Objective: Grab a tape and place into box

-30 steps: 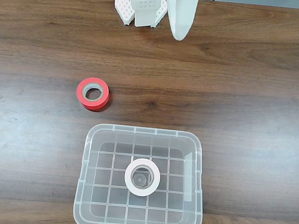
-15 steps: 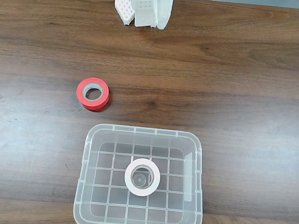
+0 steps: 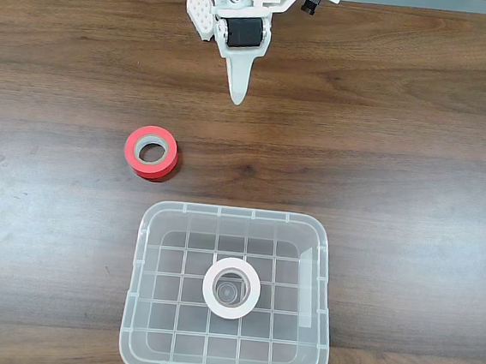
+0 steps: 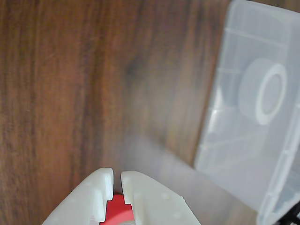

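The white tape (image 3: 211,286) lies flat inside the clear box (image 3: 139,310), near the middle of its grid-ribbed bottom. In the wrist view the tape (image 4: 262,115) shows blurred through the box (image 4: 234,140) at the right. My gripper (image 3: 236,97) hangs at the top of the fixed view, close to the arm's base, far from the box. Its fingers are pressed together with nothing between them. In the wrist view the gripper (image 4: 117,172) enters from the bottom edge, only a thin slit between its tips.
A red-orange roll (image 3: 132,148) with a grey core lies on the wooden table (image 3: 417,164), left of and above the box. A bit of the red-orange roll (image 4: 117,212) shows behind the fingers. Cables lie at the table's far edge.
The arm has turned at its base: the white finger that hung right of the base a second ago is gone, and the shut gripper now points down the view toward the table's middle.
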